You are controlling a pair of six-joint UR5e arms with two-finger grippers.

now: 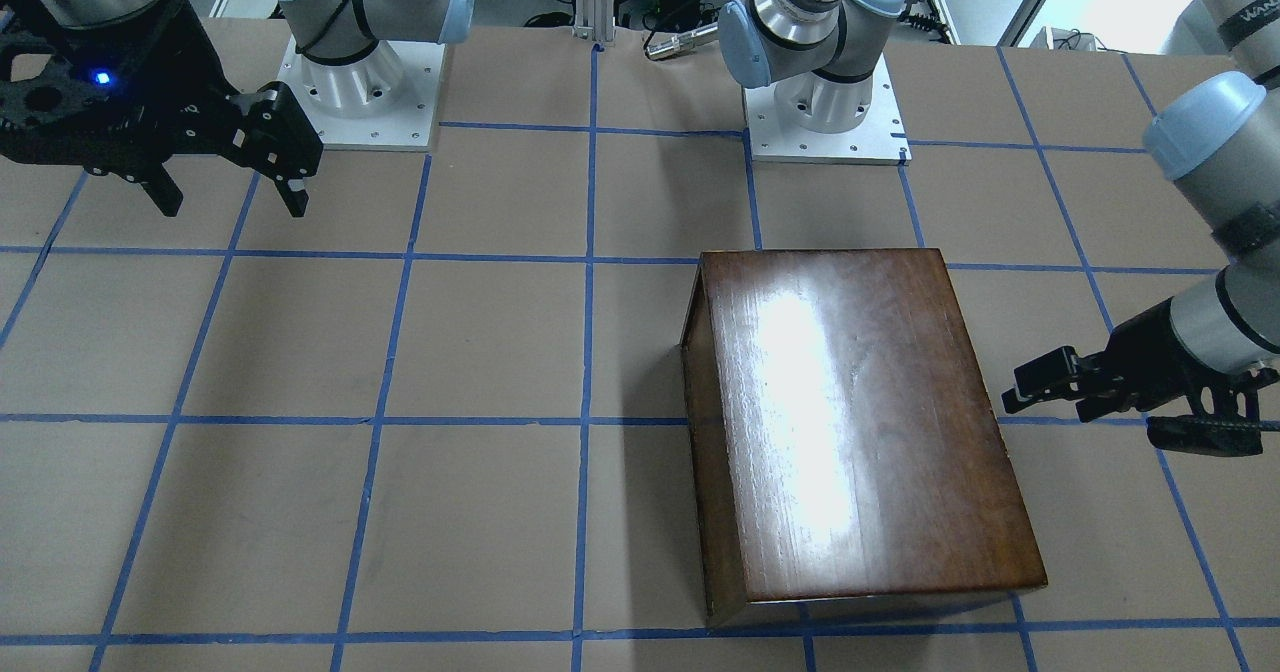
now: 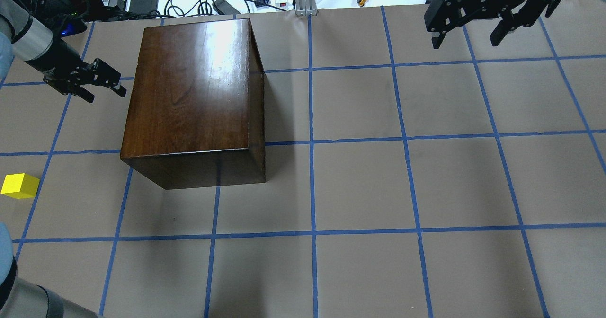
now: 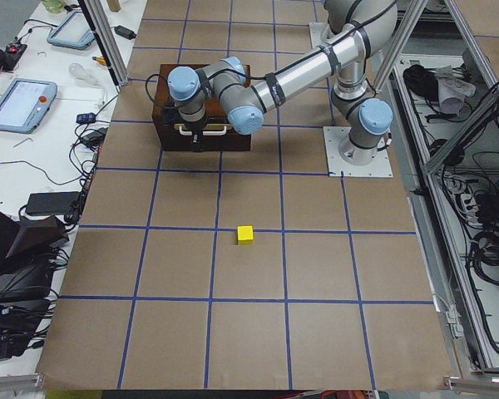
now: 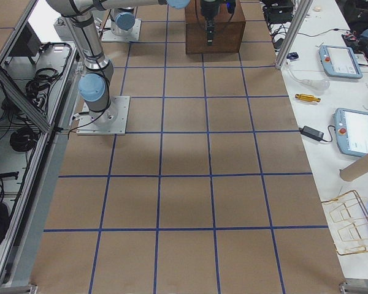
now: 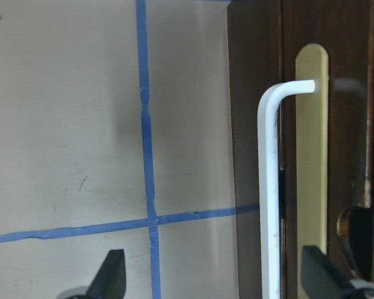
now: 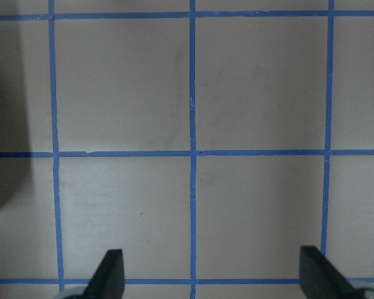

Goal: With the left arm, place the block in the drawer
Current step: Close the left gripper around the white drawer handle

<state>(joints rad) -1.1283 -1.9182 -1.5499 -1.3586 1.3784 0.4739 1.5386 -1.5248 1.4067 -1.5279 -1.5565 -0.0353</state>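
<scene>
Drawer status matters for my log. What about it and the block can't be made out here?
- Drawer interior: hidden; overhead and front-facing views show only the cabinet top.
- Drawer front, exterior left: partly covered by the left arm, too small.
- Handle contact: wrist view gives no depth to the fingers.
- Block: outside the front-facing view.

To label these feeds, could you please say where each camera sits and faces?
Front-facing: across the table, facing the robot; left claw, right claw.
Overhead: behind the robot, looking down; both claws, block.
Exterior left: table's left end; left arm at the cabinet.
Exterior right: table's right end; right arm near.
Left wrist: looks at the drawer handle; fingertips show.
Right wrist: looks down at gridded table; fingertips show.
Shared: front-facing and overhead both show the cabinet.
</scene>
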